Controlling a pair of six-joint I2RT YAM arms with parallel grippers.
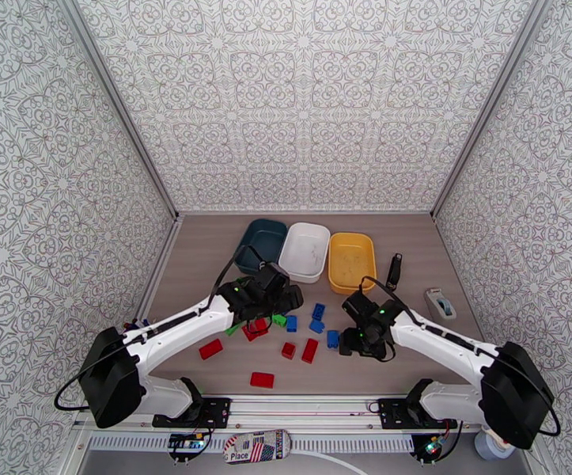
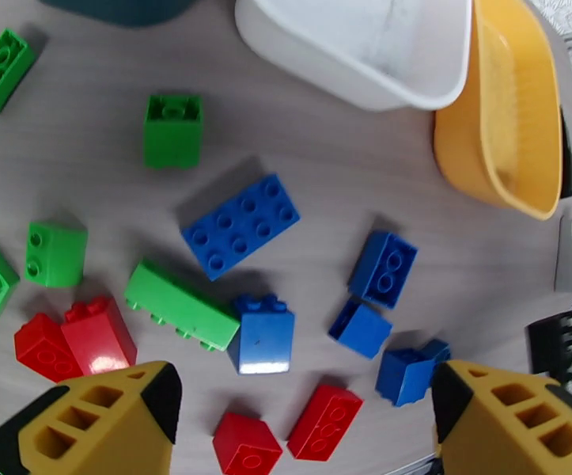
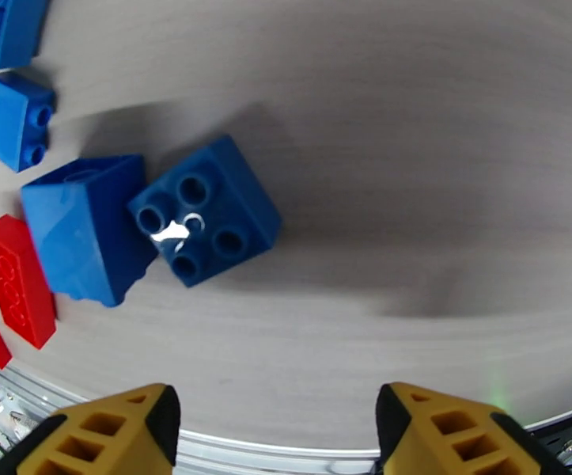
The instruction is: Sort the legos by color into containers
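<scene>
The legos (image 1: 288,350) lie scattered mid-bench (image 1: 206,255), near the tubs (image 1: 305,251) by the far edge. The left claw (image 2: 301,397) and right claw (image 3: 278,409) both hang spread, holding nothing. The bricks look light, rigid and slick: pinch across flat side walls, not studs.

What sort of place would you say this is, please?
Probably a robotics lab test cell, not a home: patterned panels enclose a small wood-grain table, left arm and right arm are bolted to a rail at its near edge, and toy bricks lie before three tubs.
</scene>
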